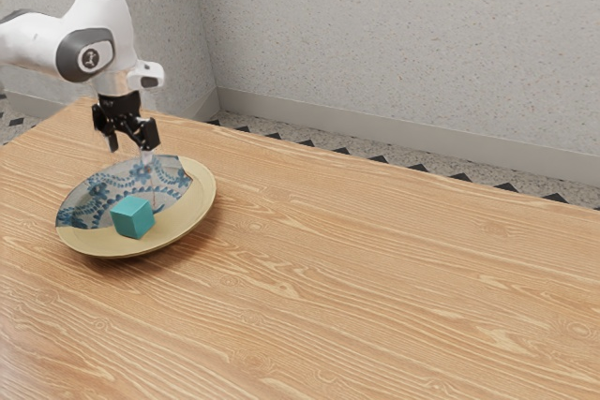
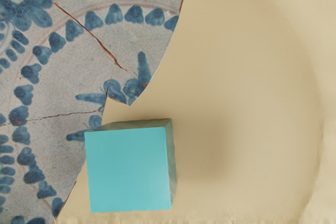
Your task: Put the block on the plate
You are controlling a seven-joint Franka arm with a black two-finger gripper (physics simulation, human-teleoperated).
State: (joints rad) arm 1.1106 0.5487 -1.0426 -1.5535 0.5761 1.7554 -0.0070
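1. Gripper (image 1: 130,148) hangs above the plate (image 1: 191,214), its fingers spread wide with nothing between them.
2. Teal block (image 1: 132,218) sits on the plate, beside the blue floral pattern (image 2: 58,72).

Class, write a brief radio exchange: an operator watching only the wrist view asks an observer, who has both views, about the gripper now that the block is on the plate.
Operator: I see the block on the plate. Am I touching it?
Observer: No, the exterior view shows the gripper hanging above, clear of the block.
Operator: Is it open or shut up there?
Observer: Open: its two fingers stand apart.
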